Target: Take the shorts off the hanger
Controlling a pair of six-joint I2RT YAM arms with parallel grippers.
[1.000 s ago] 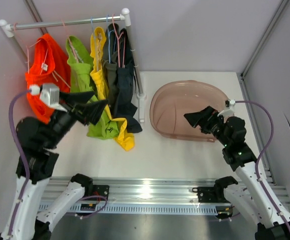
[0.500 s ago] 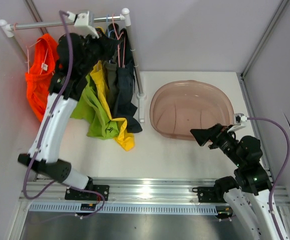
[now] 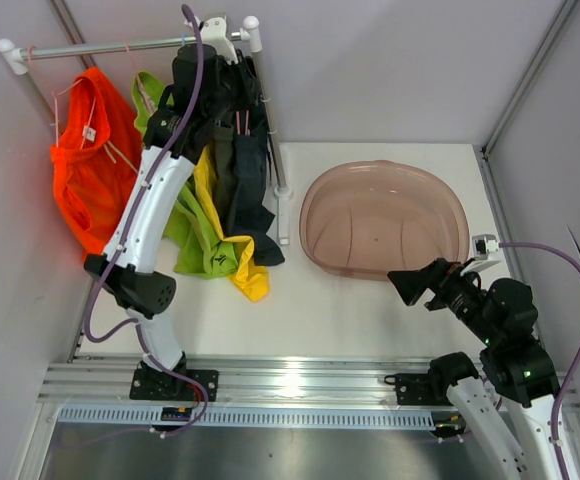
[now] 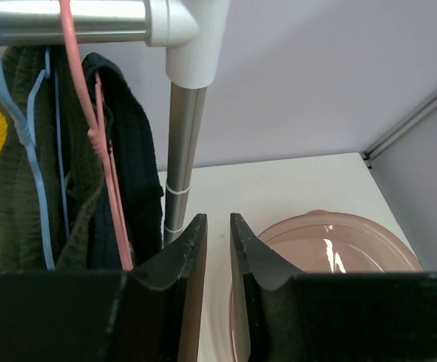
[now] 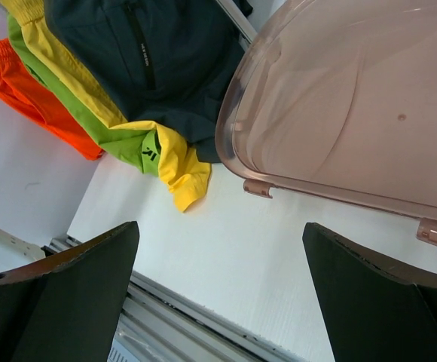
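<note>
White table [image 3: 370, 310], walled on three sides. Clothes rail [image 3: 100, 46] runs along its far left; everything below is placed from it. Translucent pink basin [image 3: 380, 220] sits on the table to the right of the rail's upright post [image 4: 181, 158], near but not touching. Left arm [image 3: 145, 210] stretches up to the rail's right end, crossing in front of the hung garments. Right arm [image 3: 500, 330] is well apart from the rail, low at the near right, beyond the basin. All five shorts hang from the rail on hangers, none off. Orange shorts [image 3: 85, 175] are nearest the rail's left end and apart from the rest. Then, bunched toward the right end: lime green shorts [image 3: 185, 240], yellow shorts [image 3: 245, 275], dark olive shorts [image 4: 15, 188], black shorts [image 4: 135, 173] closest to the post. The hems of the lime green and yellow pairs trail onto the table below the rail. Blue hanger [image 4: 22, 113] carries the olive pair; pink hanger [image 4: 102, 151] hooks over the rail by the black pair. Left gripper [image 4: 217, 249] is just below the rail's end cap, beside the black shorts, jaws narrow with a slim gap and nothing in it. Right gripper [image 5: 218, 302] is far from the rail, over bare table at the basin's near edge, jaws spread wide, empty. Small white tag [image 3: 89, 133] on the orange pair.
</note>
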